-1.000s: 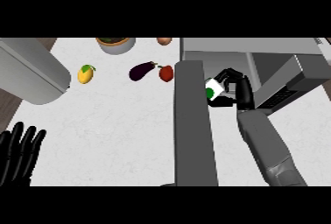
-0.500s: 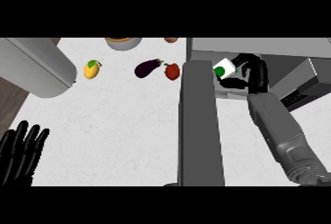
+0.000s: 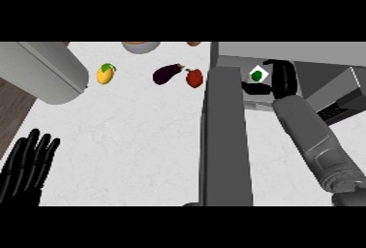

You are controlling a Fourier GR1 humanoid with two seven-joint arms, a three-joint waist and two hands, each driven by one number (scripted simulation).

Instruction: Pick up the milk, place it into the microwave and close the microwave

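Observation:
The milk (image 3: 256, 75) is a white carton with a green mark, seen from above inside the open microwave (image 3: 300, 53) at the upper right. My right hand (image 3: 282, 77) has opened and let go of it, fingers along its right side and thumb below it. The microwave's grey door (image 3: 225, 140) stands open, running down the middle of the view just left of my right forearm. My left hand (image 3: 28, 167) rests open at the lower left edge, fingers up, away from everything.
On the white counter (image 3: 136, 131) lie a yellow mango (image 3: 106, 74), a purple eggplant (image 3: 167, 73) and a red pepper (image 3: 193, 78). A bowl (image 3: 141, 46) sits at the top edge. A large grey cylinder (image 3: 43, 70) occupies the upper left.
My right hand has carried the milk up and away from me, deeper into the microwave. The view has shifted a little. The left hand stays put.

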